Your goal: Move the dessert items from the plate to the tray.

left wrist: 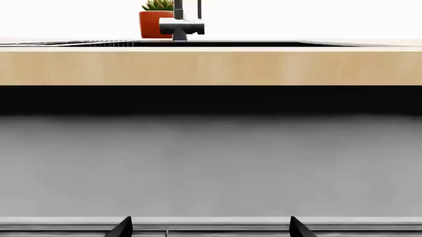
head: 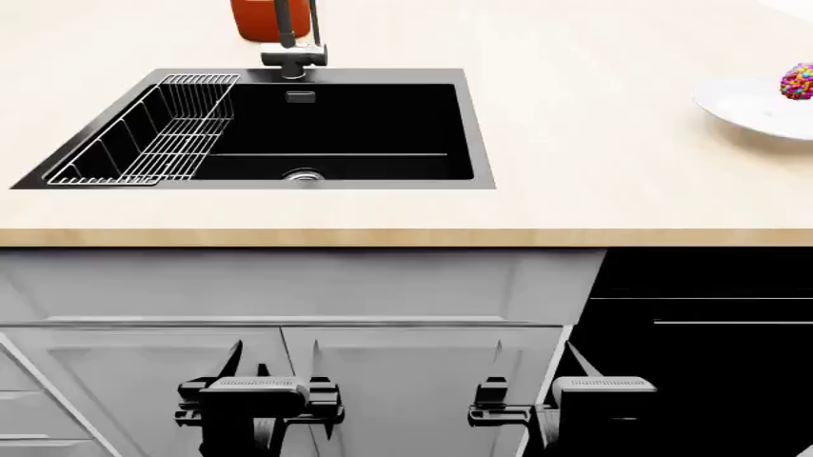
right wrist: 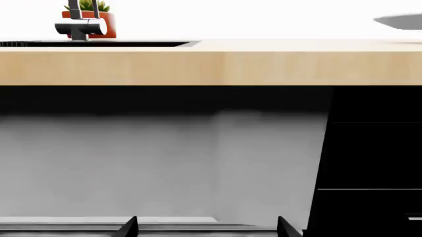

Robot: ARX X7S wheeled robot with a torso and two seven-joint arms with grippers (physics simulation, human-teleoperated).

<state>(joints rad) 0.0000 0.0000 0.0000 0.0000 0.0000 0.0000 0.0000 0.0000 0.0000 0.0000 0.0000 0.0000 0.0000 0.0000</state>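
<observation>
Candy-beaded ball (head: 798, 81) on white plate (head: 752, 108), far right of wooden countertop (head: 572, 171). Black sink (head: 330, 129) well to its left. Left gripper (head: 259, 398) and right gripper (head: 562, 398) low before cabinets, both spread, empty.

Open right pincer (right wrist: 205, 228) faces grey cabinets (right wrist: 158, 163); possibly a plate (right wrist: 400, 21) on the counter (right wrist: 211, 66).

Flat, even simulator light is cast over the wooden countertop (head: 572, 190), with no glare and no hard shadows, and the background above it is blown out to white in both wrist views. A deep black band of shade is seen under the counter edge, ahead of both grippers. The grey cabinet fronts (left wrist: 211, 163) are rendered soft and slightly blurred.
</observation>
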